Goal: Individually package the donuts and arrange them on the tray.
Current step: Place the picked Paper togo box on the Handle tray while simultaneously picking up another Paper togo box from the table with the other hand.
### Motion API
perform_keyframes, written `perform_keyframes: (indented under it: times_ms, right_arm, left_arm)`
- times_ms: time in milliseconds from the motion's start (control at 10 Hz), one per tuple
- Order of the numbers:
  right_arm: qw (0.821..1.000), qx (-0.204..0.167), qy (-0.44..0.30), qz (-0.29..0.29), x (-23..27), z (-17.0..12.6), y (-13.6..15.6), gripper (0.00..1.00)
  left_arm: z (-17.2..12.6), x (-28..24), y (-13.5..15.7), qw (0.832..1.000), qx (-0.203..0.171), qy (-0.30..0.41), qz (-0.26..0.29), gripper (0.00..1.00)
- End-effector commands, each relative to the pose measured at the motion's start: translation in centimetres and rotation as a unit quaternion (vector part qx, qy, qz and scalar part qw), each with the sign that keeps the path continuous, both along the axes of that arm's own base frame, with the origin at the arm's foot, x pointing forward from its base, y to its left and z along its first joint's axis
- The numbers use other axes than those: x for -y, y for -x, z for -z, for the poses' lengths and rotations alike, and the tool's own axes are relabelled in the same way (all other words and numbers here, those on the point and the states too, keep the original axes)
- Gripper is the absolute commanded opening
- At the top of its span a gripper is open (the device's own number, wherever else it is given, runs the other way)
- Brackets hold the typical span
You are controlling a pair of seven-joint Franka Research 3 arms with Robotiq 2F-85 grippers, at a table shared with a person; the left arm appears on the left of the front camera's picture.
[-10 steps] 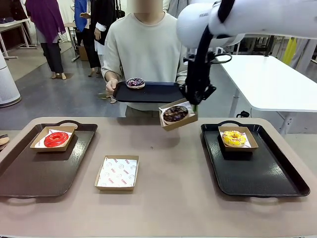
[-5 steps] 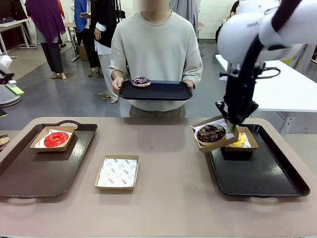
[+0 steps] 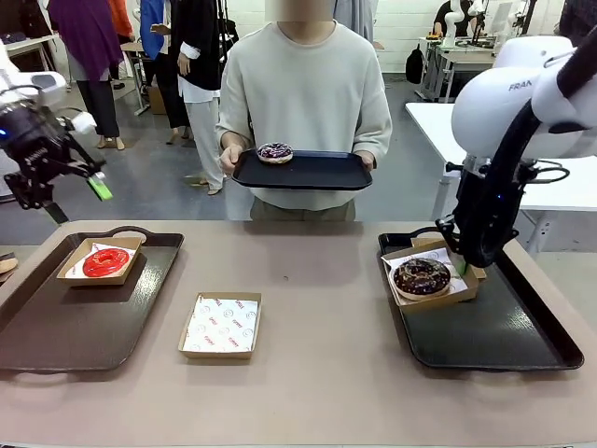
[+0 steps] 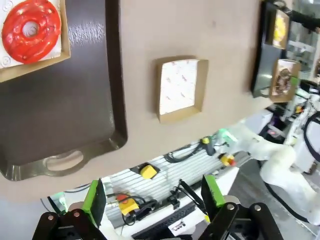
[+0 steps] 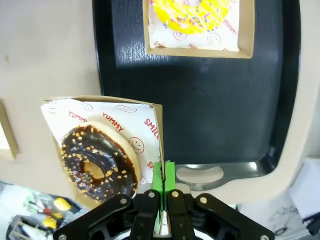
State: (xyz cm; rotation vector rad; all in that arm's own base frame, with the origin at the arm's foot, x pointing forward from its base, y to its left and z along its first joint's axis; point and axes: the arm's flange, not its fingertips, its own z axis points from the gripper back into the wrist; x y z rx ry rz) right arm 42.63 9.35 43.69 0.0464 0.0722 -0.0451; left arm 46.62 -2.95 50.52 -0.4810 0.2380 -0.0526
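Brown cardboard box [image 3: 434, 303], shallow and lined with white printed paper, held by its right wall in the closed right jaws, whose green pads [image 5: 169, 176] pinch the cardboard edge. The box carries the dark chocolate ring donut with pale sprinkles [image 3: 422, 276] and sits over the far left part of the black rectangular tray [image 3: 504, 327] on the right of the beige tabletop [image 3: 317, 373]. Whether the box rests on the tray or hangs just above it cannot be told. Just beyond it, on the same tray, lies the yellow-iced ring donut [image 5: 192, 12] in a like cardboard box [image 5: 200, 52].

On the left of the tabletop a dark brown rectangular tray [image 3: 84, 327] holds the glossy red ring donut [image 3: 105, 261] in its own box at the far left corner. Between the two trays, nearer the left one, an unfilled paper-lined cardboard box [image 3: 221, 325] stands on the bare tabletop.

The left jaws are raised over the far left edge of the scene, open wide and gripping nothing.

Across the tabletop a person in a pale sweater [image 3: 303, 93] holds a third, black tray [image 3: 308, 173] level by both ends. The purple-dark iced ring donut [image 3: 274, 152] lies unboxed near its left end.
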Motion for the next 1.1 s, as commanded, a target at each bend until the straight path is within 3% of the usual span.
perform_keyframes:
  times_ms: [0,400,1000]
  right_arm:
    - [1.000,0.012,-0.023,-0.001,1.4,1.1,0.5,0.01]
    - [1.000,0.003,-0.006,0.009,1.2,1.2,0.2,0.01]
    - [1.000,0.003,-0.006,0.009,1.2,1.2,0.2,0.01]
  left_arm:
    - [2.0,3.0,0.0,0.998,0.011,-0.067,0.005,1.00]
    - [5.1,9.2,1.0,0.987,0.066,-0.146,-0.008,1.00]
    - [10.1,17.2,3.9,0.975,0.101,-0.198,-0.012,1.00]
